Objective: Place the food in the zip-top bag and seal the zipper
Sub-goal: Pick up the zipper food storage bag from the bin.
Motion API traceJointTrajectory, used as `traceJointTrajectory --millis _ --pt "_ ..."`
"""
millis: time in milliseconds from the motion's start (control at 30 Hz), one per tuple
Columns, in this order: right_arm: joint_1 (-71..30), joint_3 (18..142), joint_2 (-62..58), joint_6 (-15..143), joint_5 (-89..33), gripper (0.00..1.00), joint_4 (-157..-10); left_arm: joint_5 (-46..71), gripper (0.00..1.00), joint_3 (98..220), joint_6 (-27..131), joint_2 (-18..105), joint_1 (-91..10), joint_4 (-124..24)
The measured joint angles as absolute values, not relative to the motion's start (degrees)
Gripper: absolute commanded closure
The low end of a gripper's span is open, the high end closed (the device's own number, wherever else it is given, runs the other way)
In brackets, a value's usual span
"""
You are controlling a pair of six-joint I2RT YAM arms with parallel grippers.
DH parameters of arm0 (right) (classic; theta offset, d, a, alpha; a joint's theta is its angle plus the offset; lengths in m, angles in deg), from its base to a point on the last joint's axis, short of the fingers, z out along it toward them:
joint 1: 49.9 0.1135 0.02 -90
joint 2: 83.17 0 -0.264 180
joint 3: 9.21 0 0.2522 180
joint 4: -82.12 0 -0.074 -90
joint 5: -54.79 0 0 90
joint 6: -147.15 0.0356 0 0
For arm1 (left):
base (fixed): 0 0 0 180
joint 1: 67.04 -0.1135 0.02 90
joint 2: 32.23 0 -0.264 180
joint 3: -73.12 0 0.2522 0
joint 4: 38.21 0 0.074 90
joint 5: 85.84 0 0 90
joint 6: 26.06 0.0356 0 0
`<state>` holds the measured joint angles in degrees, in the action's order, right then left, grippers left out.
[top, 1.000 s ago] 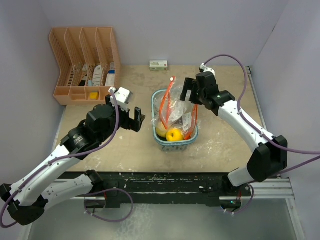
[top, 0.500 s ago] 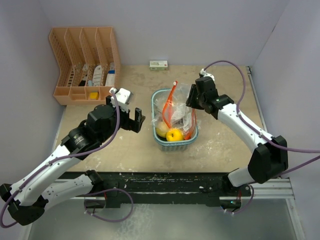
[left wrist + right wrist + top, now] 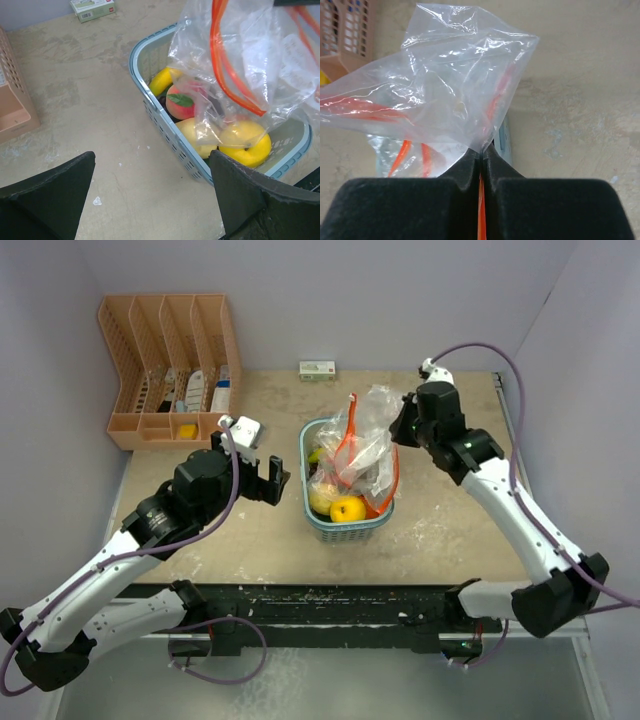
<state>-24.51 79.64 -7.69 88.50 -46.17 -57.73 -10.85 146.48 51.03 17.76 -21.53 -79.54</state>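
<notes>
- My right gripper [image 3: 481,152] is clenched on a pinch of the zip-top bag [image 3: 465,90]. The jaws meet flat, with clear film and a sliver of the orange zipper [image 3: 220,65] caught between them.
- My left gripper [image 3: 274,480] is spread wide and grasps nothing. It hangs just left of the blue basket [image 3: 136,57], over the table [image 3: 75,100].
- The bag rises out of the basket, held at its upper right edge, with its lower part slumped onto the food.
- As I judge it, the only thing done so far is this hold on the bag. The zipper's two orange strands run apart in a loose loop, so the mouth is unsealed.
- The food sits in the basket. A round yellow fruit [image 3: 245,142] lies at the near end with another yellow one touching it, and a peach [image 3: 181,100] with a green leaf lies behind them.
- A curved yellow piece [image 3: 162,80] rests against the left wall.
- Film lies over several pieces, and I cannot tell whether any is inside the bag or merely under it.
- Left to do, by my reckoning: spread the mouth, load every piece, then press the zipper shut along its length.
- The bag is thin, glossy and crumpled into folds — I expect it to flop rather than hold its own mouth open.
</notes>
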Motion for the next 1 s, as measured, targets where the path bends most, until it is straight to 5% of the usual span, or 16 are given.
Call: traceJointTrajectory --millis 600,1000 --pt "-27.53 81.87 -26.23 87.65 -63.07 1.00 -52.92 -11.00 0.01 146.48 51.01 17.70 -21.53 -79.98" --pt "-27.53 88.27 -25.37 88.11 -38.22 1.00 -62.36 -21.32 0.01 150.85 51.03 10.03 -21.53 -86.88"
